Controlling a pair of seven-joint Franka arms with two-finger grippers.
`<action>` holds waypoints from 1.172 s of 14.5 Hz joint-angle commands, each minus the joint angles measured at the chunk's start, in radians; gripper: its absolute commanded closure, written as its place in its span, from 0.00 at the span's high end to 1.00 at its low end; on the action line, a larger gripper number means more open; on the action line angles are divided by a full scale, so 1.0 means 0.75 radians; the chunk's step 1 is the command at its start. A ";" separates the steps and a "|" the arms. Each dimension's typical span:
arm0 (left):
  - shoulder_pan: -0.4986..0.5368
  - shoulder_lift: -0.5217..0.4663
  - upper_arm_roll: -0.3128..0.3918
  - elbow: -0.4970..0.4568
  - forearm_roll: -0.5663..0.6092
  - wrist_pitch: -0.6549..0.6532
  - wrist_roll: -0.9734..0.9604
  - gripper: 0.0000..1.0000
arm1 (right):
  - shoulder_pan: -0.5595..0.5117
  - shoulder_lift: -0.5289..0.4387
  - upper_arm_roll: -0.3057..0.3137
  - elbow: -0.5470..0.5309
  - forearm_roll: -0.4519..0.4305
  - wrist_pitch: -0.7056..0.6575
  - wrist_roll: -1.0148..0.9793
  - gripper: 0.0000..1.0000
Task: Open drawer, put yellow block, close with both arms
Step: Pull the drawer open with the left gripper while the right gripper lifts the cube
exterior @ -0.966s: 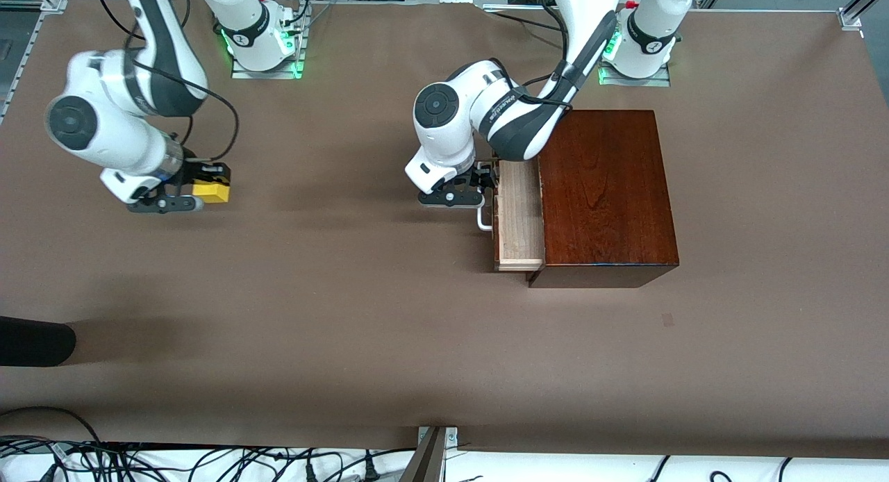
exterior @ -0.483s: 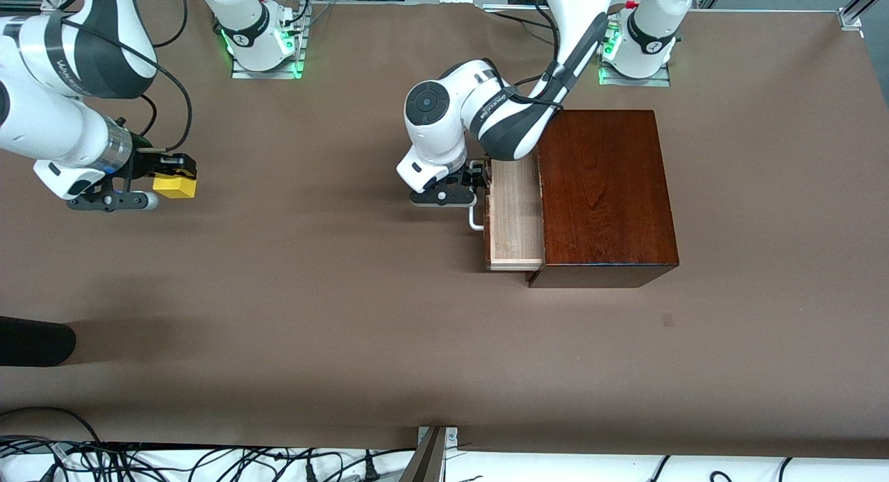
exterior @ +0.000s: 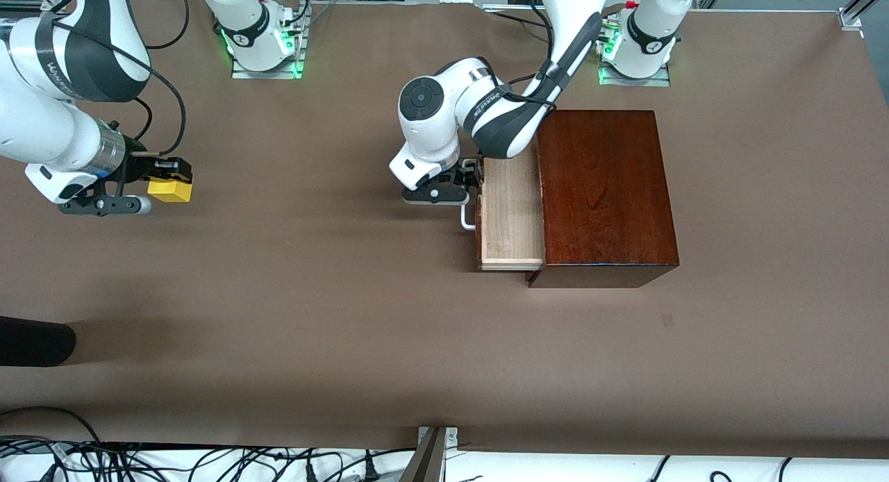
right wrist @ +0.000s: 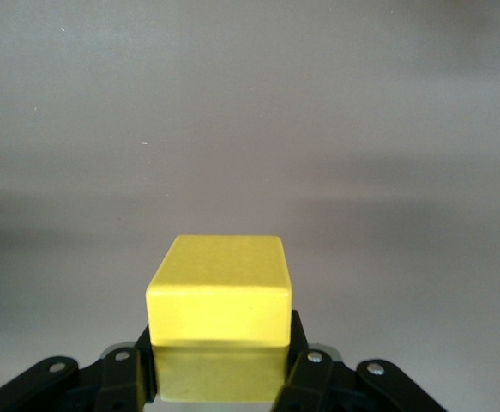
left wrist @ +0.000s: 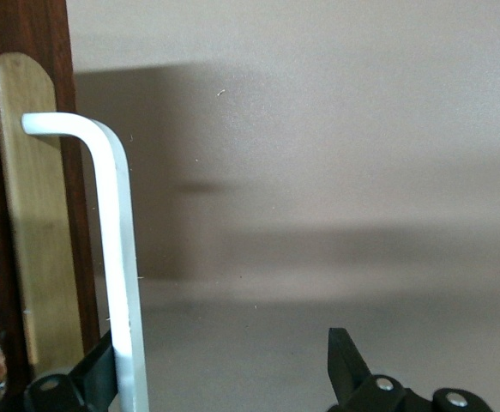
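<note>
— What's my left wrist camera giving me that the overhead doesn't?
— The left gripper [left wrist: 224, 378], fingers spread, straddling the drawer's [exterior: 510, 214] white handle [left wrist: 117, 257].
— And the right gripper [exterior: 158, 178]?
— I've got it clenched on the matte yellow block [right wrist: 218, 313], aloft at the right arm's end of the table [exterior: 347, 329]; the drawer's out of the glossy wooden box [exterior: 604, 190].

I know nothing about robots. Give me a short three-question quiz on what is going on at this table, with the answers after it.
1. True or false: the pale wooden drawer of the reddish-brown wooden box is partly pulled out.
2. Which gripper holds the small yellow block? A) left B) right C) neither
3. Fill in: the left gripper, jaws open, hooks one finger behind the drawer's white ____.

Key: 1 true. 2 B: the right gripper is shut on the block, above the table toward the right arm's end. 3 handle.
</note>
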 commanded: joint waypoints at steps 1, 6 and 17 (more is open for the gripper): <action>-0.017 -0.006 0.014 0.055 -0.052 -0.003 0.002 1.00 | -0.008 0.013 0.001 0.041 -0.009 -0.053 -0.003 0.00; -0.008 -0.057 0.012 0.049 -0.052 -0.097 0.031 1.00 | -0.010 0.013 -0.001 0.041 -0.011 -0.062 -0.003 0.00; 0.228 -0.453 -0.074 -0.057 -0.073 -0.378 0.056 1.00 | -0.004 0.011 0.001 0.047 -0.021 -0.082 0.010 0.00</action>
